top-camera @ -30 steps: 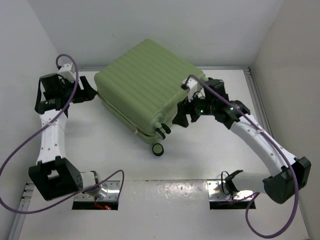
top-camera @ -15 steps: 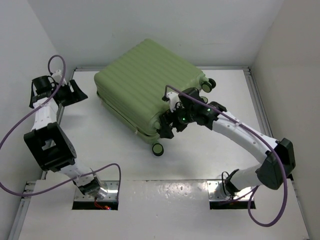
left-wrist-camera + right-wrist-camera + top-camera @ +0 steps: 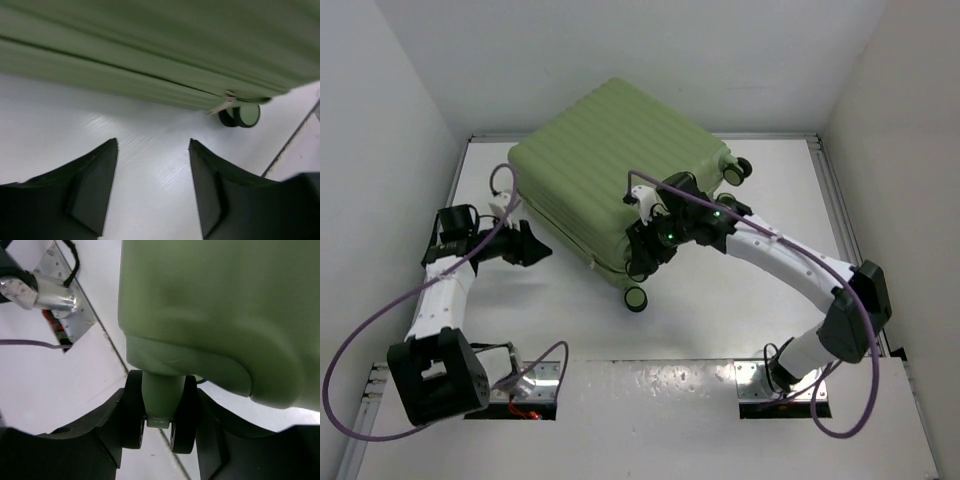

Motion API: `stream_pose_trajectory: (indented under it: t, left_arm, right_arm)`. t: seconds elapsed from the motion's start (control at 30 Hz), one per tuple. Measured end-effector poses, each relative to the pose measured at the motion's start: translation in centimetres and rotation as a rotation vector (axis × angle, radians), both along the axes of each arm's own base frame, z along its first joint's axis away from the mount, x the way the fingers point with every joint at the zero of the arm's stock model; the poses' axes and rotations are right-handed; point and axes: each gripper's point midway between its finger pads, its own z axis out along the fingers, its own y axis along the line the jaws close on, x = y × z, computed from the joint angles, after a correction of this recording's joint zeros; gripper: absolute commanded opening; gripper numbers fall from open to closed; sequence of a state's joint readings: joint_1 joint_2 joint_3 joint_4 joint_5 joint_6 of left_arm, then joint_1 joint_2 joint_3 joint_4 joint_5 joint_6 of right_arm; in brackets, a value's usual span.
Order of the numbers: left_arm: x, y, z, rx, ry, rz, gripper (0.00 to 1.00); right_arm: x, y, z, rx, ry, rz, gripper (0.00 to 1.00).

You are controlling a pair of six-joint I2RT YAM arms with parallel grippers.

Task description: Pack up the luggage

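**Right gripper** (image 3: 160,412): jaws closed on the twin caster wheel (image 3: 134,415) at the near corner of the luggage (image 3: 610,170), one finger against each side. A second earlier it stood off to the right of that corner, holding nothing.

**Left gripper** (image 3: 153,150): jaws spread, nothing between them, low over the bench (image 3: 720,320). It faced the luggage's left flank, near a zipper pull (image 3: 220,106), and had swung in from the back-left corner.

**Luggage**: pale-green ribbed suitcase, shut, lying flat at back-centre of the bench, unmoved.

**Assessment**: both arms had converged on the shell. Packing had not begun. The lid was yet to be opened, probably after a shift by the wheel.
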State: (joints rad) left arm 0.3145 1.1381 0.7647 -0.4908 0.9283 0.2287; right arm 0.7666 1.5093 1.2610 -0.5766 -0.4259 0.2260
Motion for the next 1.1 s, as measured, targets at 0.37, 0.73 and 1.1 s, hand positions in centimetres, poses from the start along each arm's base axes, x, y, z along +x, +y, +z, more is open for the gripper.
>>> stream_pose_trajectory:
  t: [0.37,0.73,1.1]
  left_arm:
    - [-2.7,-4.3,-0.2,0.08,-0.17,-0.164,0.57]
    - [-1.3,-1.7,-1.7,0.357,-0.393,-0.16,0.46]
    - [-2.3,-1.3,-3.9,0.601,-0.726,-0.115,0.52]
  right_arm:
    - [1.4,3.1,0.2,-0.004,0.23,-0.058,0.2]
    - [5.4,7.4,0.4,0.069,0.27,-0.139,0.19]
    - [5.6,7.7,0.6,0.087,0.307,-0.17,0.19]
